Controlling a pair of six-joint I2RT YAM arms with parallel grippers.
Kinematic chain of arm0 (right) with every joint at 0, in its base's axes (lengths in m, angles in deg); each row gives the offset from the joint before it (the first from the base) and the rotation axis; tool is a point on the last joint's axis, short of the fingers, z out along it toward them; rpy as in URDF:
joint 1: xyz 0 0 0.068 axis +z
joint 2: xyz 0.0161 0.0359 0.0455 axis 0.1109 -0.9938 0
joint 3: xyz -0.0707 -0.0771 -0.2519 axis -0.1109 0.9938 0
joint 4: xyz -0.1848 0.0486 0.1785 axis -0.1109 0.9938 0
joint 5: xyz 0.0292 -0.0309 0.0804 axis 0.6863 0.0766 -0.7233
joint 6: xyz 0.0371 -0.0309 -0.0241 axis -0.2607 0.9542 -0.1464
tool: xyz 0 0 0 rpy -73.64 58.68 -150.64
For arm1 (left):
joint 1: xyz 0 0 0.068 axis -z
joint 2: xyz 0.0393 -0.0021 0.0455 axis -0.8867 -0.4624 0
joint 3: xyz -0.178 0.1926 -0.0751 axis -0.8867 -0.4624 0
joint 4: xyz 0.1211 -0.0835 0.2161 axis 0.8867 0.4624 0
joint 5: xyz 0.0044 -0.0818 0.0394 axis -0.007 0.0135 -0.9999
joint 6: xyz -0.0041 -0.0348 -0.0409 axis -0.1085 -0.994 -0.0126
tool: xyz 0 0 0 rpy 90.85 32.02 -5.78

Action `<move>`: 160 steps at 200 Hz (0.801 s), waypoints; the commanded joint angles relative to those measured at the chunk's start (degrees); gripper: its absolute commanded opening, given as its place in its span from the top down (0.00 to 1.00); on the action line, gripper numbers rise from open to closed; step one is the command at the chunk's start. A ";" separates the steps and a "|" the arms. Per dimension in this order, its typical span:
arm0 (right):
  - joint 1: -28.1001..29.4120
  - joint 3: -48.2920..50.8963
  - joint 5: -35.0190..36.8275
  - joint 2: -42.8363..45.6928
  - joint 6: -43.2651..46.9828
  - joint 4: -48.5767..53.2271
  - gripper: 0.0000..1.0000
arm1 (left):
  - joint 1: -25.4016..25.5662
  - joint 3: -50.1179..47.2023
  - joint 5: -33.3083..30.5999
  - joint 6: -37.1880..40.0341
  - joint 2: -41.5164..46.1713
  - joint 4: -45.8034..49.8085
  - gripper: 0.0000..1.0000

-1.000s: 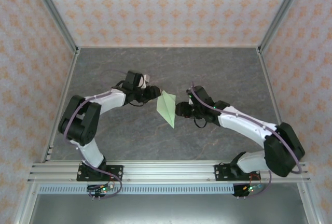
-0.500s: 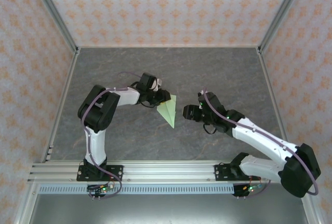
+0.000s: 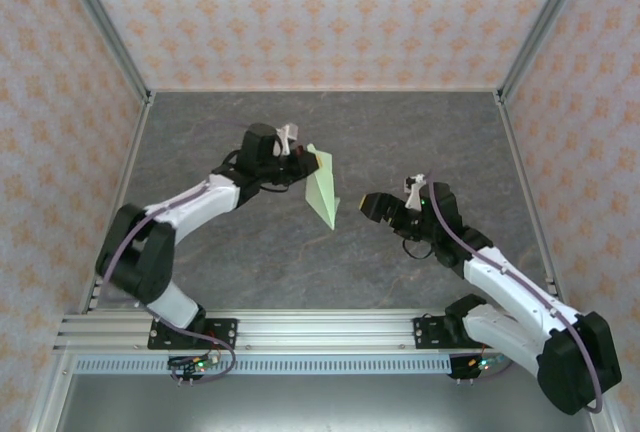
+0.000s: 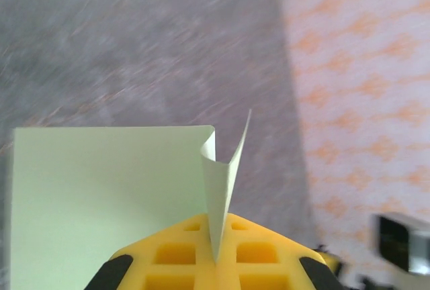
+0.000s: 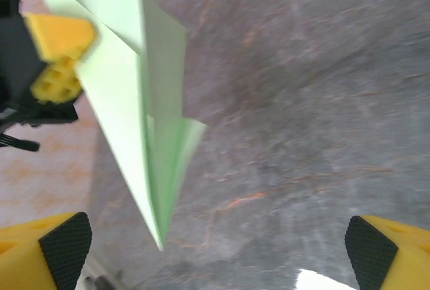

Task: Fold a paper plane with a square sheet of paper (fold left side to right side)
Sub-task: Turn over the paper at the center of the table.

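— How is the left arm (image 3: 190, 202) lying?

— It is reaching from its base at the near left, with the elbow bending out to the left and the forearm stretching far and rightward over the grey marbled tabletop (image 3: 250, 272). The left gripper (image 3: 303, 163) is sitting around the table's middle. Its yellow fingers (image 4: 285, 263) are pressing together on a curled flap of the pale green paper plane (image 3: 322, 190), a slim creased dart.

— And the right arm (image 3: 500, 277)?

— It is stretching from the near right toward the centre, wrist facing left at the dart. The right gripper (image 5: 215, 239) is standing with its jaws spread wide, holding nothing, near the plane's right side but apart from it.

— Which way is the plane pointing?

— Its long axis is running far to near, leaning slightly rightward. The broad end is sitting at the far end, in the left gripper's pinch, and the sharp tip is pointing toward the near edge. Whether the tip is touching the tabletop, I cannot tell.
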 commanded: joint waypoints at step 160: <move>9.82 -7.01 -15.20 -18.47 -16.95 -41.77 0.35 | 1.98 -5.66 2.60 -14.13 13.07 -12.81 0.97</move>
